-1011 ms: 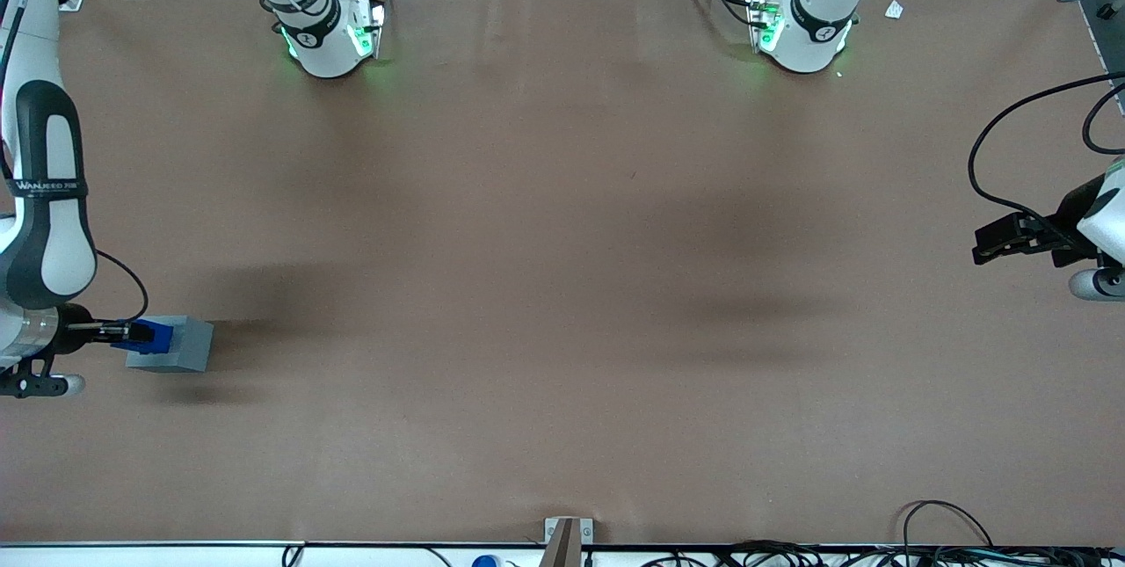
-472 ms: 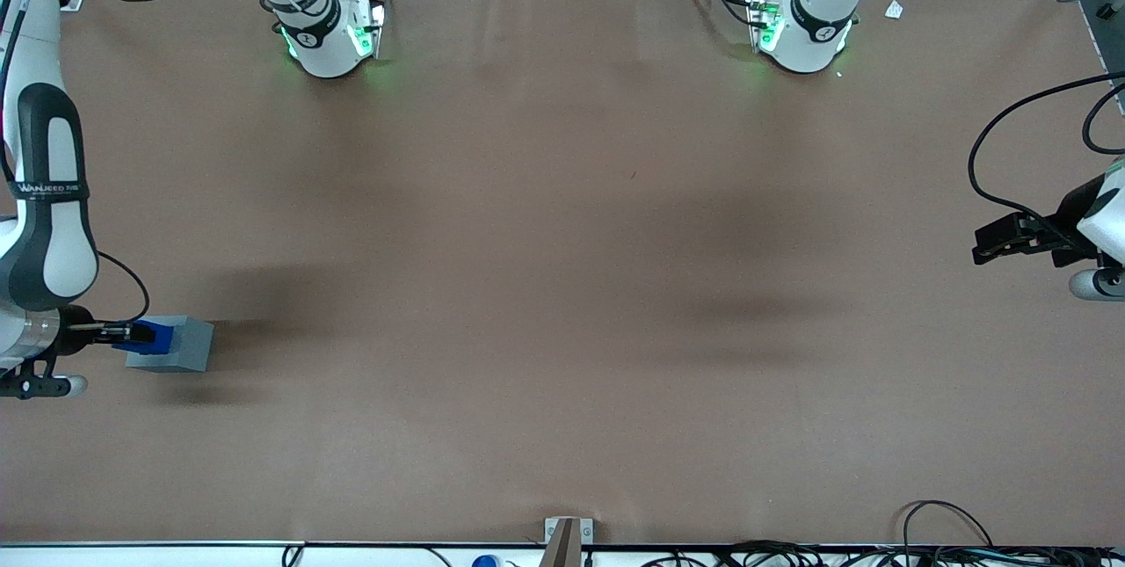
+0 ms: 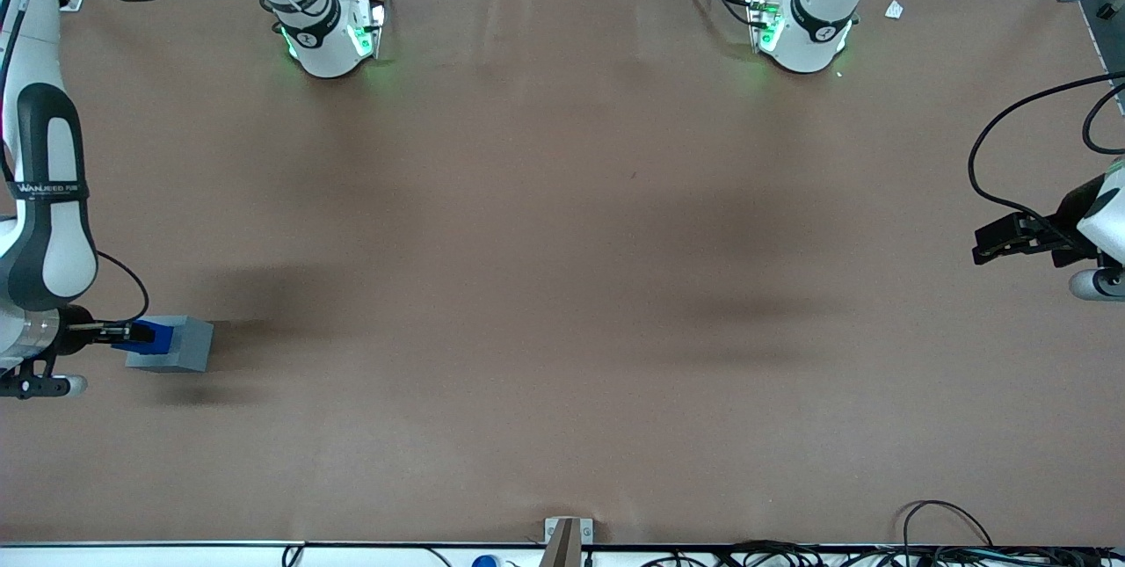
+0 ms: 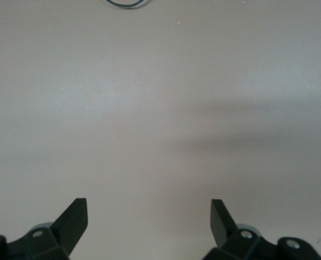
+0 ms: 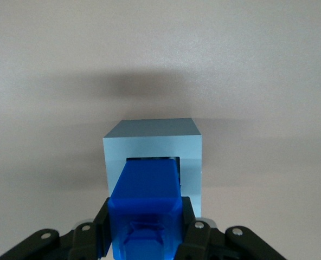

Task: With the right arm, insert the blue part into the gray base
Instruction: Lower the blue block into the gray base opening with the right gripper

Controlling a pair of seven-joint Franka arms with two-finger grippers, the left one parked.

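The blue part (image 5: pixel 147 203) sits clamped between the two black fingers (image 5: pixel 102 222) of the right arm's gripper (image 3: pixel 132 335); its leading end reaches into the square recess in the top of the gray base (image 5: pixel 152 145), though how deep it has gone cannot be judged, since the part hides the recess floor; in the front view the blue part (image 3: pixel 151 336) lies over the edge of the gray base (image 3: pixel 180 347) nearest the gripper, touching it. The gray base rests on the brown table cover (image 3: pixel 562 286) toward the working arm's end of the table, near its edge. The right arm (image 3: pixel 44 224) comes down along that end, its white forearm with black joint sections and lettering roughly upright, the wrist bent so the gripper points almost straight down toward the base; a thin black cable (image 3: pixel 132 281) loops by the wrist. There is one blue part and one gray base.
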